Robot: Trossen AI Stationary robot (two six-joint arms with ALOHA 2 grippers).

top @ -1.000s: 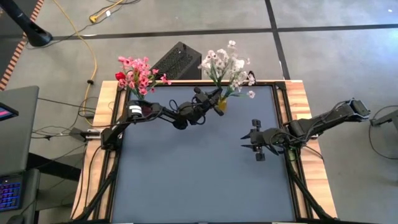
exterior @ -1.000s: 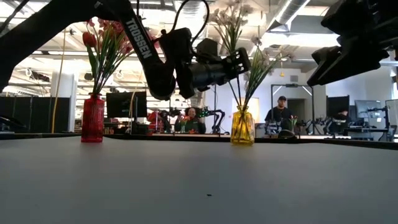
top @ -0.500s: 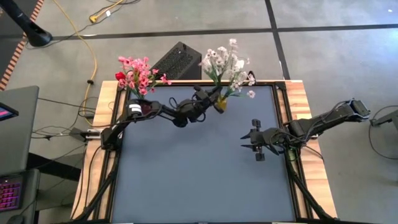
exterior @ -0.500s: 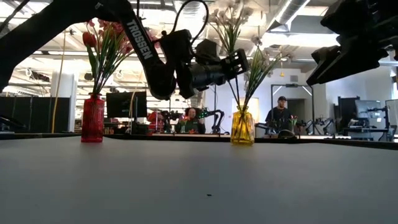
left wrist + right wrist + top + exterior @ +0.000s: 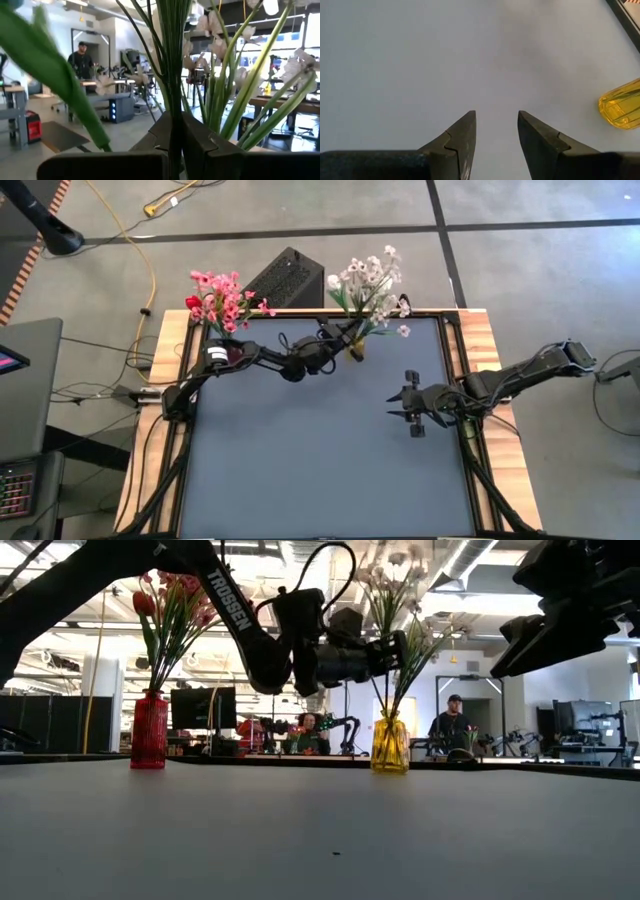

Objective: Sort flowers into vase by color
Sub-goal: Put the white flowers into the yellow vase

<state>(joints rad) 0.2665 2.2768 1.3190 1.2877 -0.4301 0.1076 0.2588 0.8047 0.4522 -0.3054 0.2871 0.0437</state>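
One white flower stem (image 5: 175, 75) pinched in left pincer (image 5: 176, 145), above yellow vase (image 5: 390, 745).

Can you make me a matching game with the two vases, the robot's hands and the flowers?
Things:
1. red vase
2. yellow vase
3. left gripper
4. right gripper

What goes with each:
A. jaws open, holding nothing, over bare grey table
B. stands at the table's back edge toward the left, with pink and red flowers in it
C. jaws shut on a green flower stem
D. stands at the back edge near the middle, with white flowers above it

Pairs: 1-B, 2-D, 3-C, 4-A
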